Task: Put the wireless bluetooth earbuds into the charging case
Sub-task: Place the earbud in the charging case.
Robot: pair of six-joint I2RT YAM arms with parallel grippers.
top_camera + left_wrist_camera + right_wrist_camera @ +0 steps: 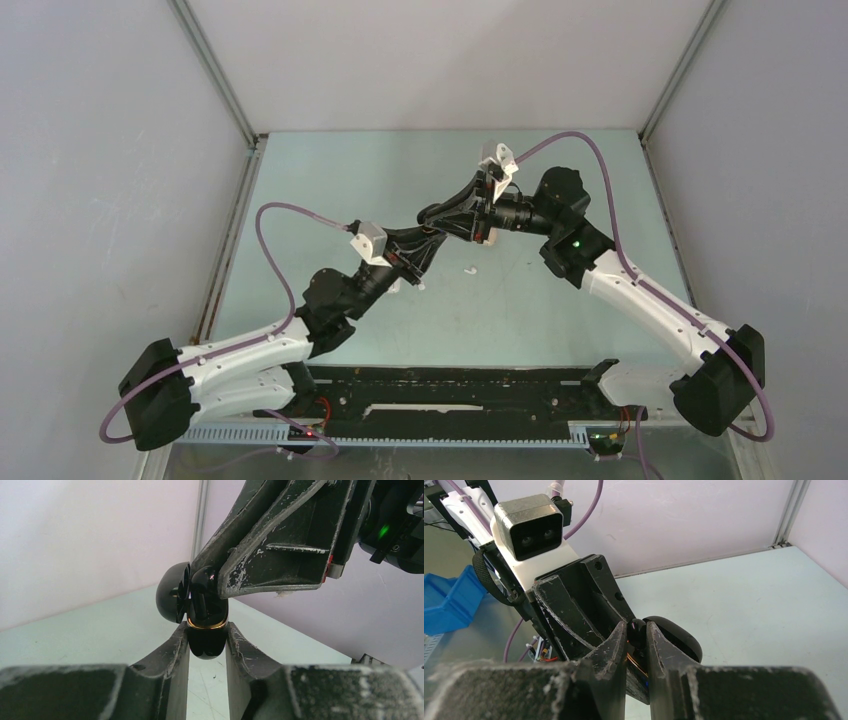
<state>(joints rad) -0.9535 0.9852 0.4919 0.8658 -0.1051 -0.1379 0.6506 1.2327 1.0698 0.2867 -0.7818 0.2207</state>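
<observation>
My left gripper (207, 631) is shut on the base of a black charging case (207, 642) with a gold rim, held above the table with its lid (169, 599) open. My right gripper (637, 630) is shut on a small black earbud (639, 628) and holds it at the open mouth of the case, whose lid (679, 639) shows beside my fingers. In the top view the two grippers meet at mid-table, left (424, 247) and right (447, 218). The right fingers (280, 550) reach down onto the case in the left wrist view.
Two small white earbuds lie on the pale green table (560, 310), one (470, 270) just in front of the grippers and one (421, 286) by the left wrist. Grey walls close the table in on three sides. A blue bin (446, 602) sits beyond the table's edge.
</observation>
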